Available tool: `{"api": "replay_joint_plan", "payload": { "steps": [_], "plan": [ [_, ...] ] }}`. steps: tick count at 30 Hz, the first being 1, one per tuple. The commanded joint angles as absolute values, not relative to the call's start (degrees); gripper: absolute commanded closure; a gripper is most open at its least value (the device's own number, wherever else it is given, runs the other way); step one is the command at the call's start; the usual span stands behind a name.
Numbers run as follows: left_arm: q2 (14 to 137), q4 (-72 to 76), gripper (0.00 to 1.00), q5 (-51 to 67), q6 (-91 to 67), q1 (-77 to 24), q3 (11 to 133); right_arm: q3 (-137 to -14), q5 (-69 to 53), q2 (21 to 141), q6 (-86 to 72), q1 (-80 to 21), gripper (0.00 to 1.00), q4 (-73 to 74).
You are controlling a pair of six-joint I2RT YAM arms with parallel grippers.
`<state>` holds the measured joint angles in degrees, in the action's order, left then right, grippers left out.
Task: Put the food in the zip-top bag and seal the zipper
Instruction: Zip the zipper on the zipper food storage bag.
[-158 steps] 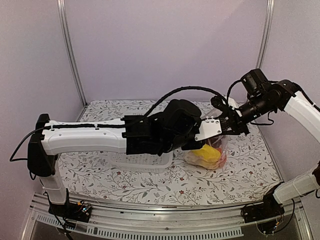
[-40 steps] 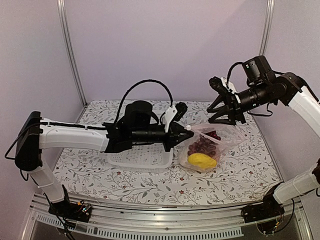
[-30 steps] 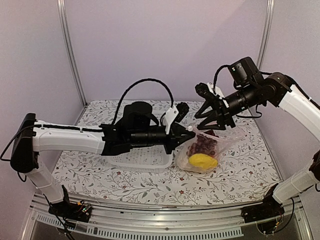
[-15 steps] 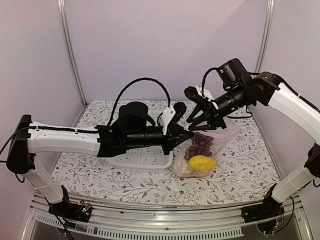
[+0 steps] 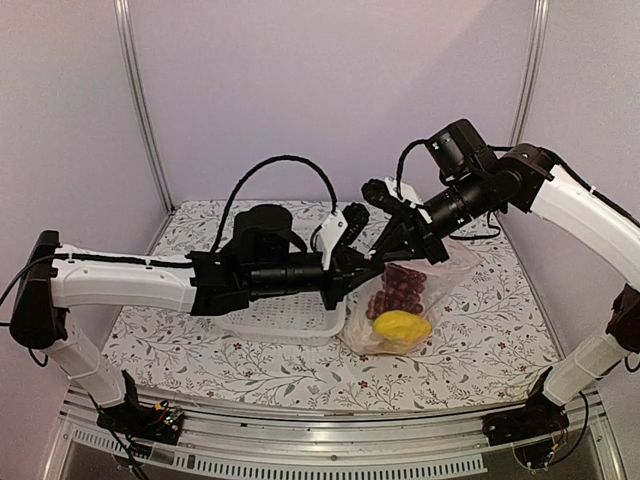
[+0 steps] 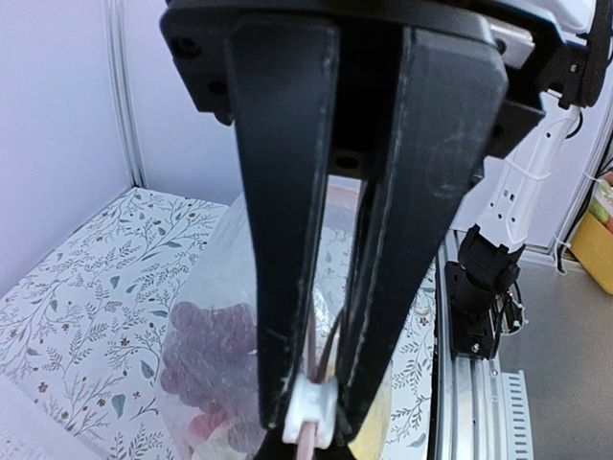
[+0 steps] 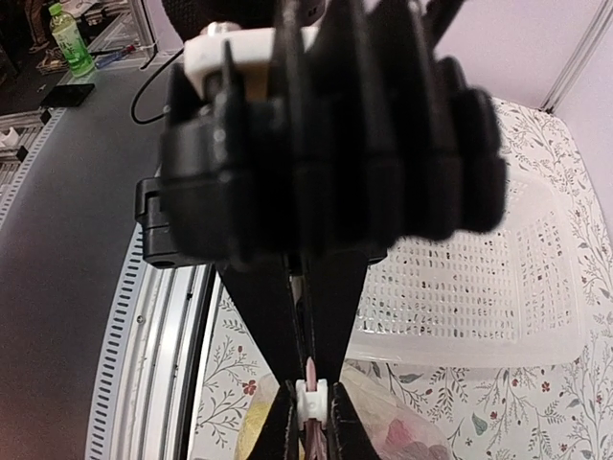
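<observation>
The clear zip-top bag (image 5: 440,272) hangs above the table. It holds the purple grapes (image 5: 400,288), a yellow piece (image 5: 402,325) and other food that is partly hidden. My left gripper (image 5: 371,268) is shut on the pink zipper strip (image 6: 311,420) at the bag's top edge and holds the bag up. My right gripper (image 5: 385,255) meets it from the right. In the right wrist view its fingers (image 7: 287,326) close on the white zipper slider (image 7: 312,400). The grapes also show in the left wrist view (image 6: 206,345).
The white perforated basket (image 5: 280,318) stands on the floral table under the left arm, just left of the bag; it also shows in the right wrist view (image 7: 460,287). A metal rail (image 5: 330,440) runs along the near edge. Frame posts stand at the back corners.
My right arm has swung left from beside the bag to its mouth and closed there. The left gripper has taken a new hold on the zipper strip, drawing the hanging bag slightly left.
</observation>
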<state>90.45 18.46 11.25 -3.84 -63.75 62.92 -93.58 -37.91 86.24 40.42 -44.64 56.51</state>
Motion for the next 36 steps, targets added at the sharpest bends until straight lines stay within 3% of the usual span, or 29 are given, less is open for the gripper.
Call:
{"api": "replay_joint_plan", "payload": {
  "steps": [1,10,36],
  "plan": [
    [88.1,20.9,1.00,10.0,-3.6,-64.3,62.2,-94.8,-35.8,86.8,40.1,-45.2,0.99,57.2],
    [86.3,19.6,1.00,3.4,-3.6,-64.2,59.7,-94.4,-27.4,86.4,39.2,-44.4,1.00,58.4],
    [78.1,19.2,1.00,-2.3,-3.5,-60.8,51.7,-80.4,-28.2,76.4,47.1,-22.0,0.99,66.6]
  ]
}}
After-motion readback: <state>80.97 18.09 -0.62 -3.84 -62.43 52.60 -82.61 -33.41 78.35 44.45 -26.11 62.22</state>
